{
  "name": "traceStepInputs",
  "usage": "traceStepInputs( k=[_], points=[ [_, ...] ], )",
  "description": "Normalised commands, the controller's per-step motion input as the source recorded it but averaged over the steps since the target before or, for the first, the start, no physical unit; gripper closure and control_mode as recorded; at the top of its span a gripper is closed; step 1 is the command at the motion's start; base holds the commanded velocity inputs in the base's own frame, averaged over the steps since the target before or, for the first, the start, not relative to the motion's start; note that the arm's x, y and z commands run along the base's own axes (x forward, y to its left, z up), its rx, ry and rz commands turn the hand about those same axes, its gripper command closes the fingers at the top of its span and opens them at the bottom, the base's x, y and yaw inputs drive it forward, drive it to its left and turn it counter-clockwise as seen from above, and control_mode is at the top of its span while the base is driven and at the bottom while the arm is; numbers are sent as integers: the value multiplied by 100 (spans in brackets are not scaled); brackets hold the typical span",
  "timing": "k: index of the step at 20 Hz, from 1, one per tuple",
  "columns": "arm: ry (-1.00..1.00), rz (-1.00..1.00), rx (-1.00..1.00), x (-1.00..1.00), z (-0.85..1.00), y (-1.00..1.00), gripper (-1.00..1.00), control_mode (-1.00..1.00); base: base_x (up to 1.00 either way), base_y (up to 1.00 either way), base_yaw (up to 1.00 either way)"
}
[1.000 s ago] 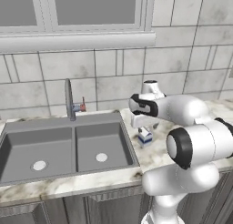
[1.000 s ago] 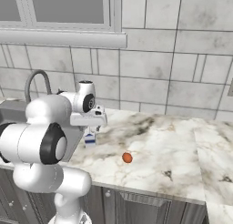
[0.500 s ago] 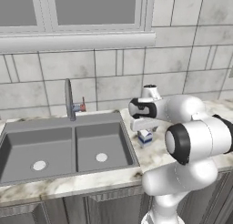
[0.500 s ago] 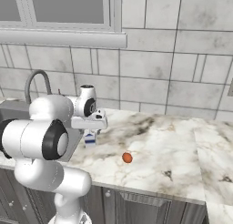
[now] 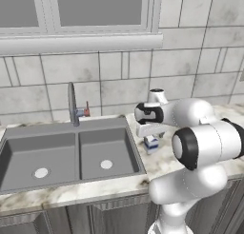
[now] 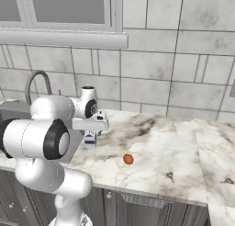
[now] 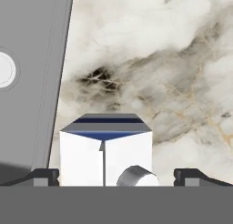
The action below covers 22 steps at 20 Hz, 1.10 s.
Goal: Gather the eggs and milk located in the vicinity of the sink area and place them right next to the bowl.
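Note:
The milk [image 5: 151, 143] is a small white carton with a blue lower part. It stands on the marble counter just right of the sink [image 5: 71, 152]. My gripper [image 5: 151, 137] hangs right over it, open. In the hand view the milk [image 7: 105, 150] sits between my gripper's [image 7: 117, 175] two dark fingertips [image 7: 43, 175], with a gap on the right side only. From the right base view, the milk [image 6: 90, 140] shows under my gripper [image 6: 90, 132], and the orange-brown egg [image 6: 128, 159] lies on the counter to its right. The bowl is out of view.
The sink has two grey basins and a curved tap [image 5: 72, 104] with a red lever behind them. A tiled wall and a window sill [image 5: 81, 43] stand behind the counter. Marble counter [image 6: 183, 147] stretches to the right of the egg.
My hand has come down a little over the milk carton and the elbow has shifted. The jaws stay open. The milk has turned and shifted slightly; the egg has not moved.

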Motion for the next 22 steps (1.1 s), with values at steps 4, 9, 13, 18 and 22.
traceStepInputs(
  k=[4, 9, 13, 18, 22],
  points=[
    [0, 0, 0, 9, 0, 0, -100, -100, 0, 0, 0],
    [0, -1, 0, 1, 0, 0, -100, -100, 0, 0, 0],
    [1, -9, 0, -4, -6, 0, -100, -100, 0, 0, 0],
    [0, -11, 0, -1, -10, 3, 100, -100, 0, 0, 0],
    [0, -11, 0, 0, -7, 10, 100, -100, 0, 0, 0]
  ],
)
